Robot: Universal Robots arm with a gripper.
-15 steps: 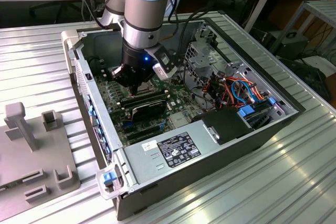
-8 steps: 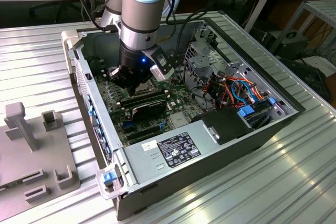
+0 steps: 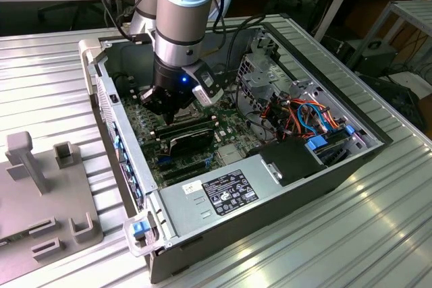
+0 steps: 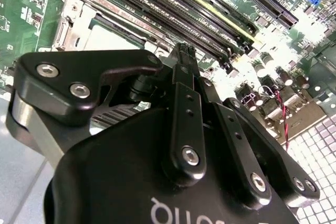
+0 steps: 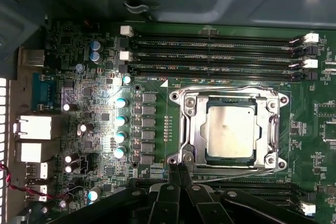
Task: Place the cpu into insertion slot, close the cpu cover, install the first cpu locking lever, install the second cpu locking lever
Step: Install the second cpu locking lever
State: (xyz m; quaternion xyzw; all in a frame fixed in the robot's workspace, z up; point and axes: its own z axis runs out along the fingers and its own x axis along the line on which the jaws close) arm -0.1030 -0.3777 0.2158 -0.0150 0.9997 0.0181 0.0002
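Pincer (image 5: 178,174) pressed together, holding nothing, just beside cpu cover (image 5: 191,129) closed over cpu (image 5: 230,129).

We see dull silver-tan cpu (image 5: 230,130) in grey metal cpu cover (image 5: 190,129), green motherboard (image 5: 310,145), black memory slots (image 5: 215,56), teal-topped capacitors (image 5: 121,120), black gripper (image 5: 179,174), grey-and-light-blue arm (image 3: 182,5), ribbed silver table (image 3: 47,79).
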